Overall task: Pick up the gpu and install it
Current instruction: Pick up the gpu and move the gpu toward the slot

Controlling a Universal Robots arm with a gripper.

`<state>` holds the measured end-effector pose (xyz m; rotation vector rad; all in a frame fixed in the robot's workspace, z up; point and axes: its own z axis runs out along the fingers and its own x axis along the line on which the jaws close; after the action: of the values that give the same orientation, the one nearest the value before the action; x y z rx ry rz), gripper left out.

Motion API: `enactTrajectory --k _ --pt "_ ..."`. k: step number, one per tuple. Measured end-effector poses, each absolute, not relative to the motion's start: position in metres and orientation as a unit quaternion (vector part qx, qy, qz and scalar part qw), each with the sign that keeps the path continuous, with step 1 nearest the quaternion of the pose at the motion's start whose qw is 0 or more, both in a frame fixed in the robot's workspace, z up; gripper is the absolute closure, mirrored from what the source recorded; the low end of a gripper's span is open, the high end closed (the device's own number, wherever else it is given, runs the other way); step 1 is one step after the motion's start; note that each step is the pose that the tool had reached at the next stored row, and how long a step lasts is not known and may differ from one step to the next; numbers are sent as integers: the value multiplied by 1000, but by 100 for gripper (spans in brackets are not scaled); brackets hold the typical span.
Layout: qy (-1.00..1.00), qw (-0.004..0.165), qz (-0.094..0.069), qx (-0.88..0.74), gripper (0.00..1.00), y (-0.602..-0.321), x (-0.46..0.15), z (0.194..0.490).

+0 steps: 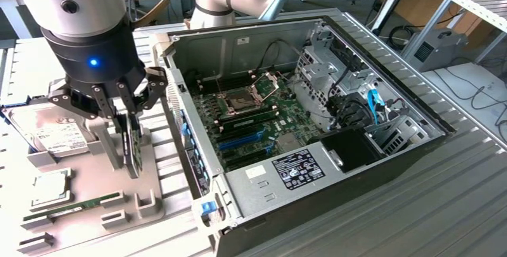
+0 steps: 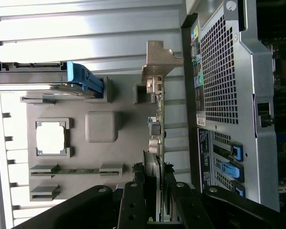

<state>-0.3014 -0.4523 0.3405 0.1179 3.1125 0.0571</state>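
One end effector [image 1: 123, 113] | half-closed, pinching upright gpu [image 1: 133, 150] | gpu held above grey fixture [image 1: 95, 177]

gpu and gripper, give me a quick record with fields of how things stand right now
gpu: on edge above the grey tray, outside the case
gripper: closed on the gpu's upper edge, one finger on each face
lifted: yes
case: open, motherboard exposed, on the exterior view's right of the tray
also on tray: hard drive, cpu, ram
installed: not yet
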Motion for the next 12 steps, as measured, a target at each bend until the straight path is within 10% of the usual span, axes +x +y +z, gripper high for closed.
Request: enactTrajectory --k 12 --pt "999 13 18 38 74 -452 -301 345"
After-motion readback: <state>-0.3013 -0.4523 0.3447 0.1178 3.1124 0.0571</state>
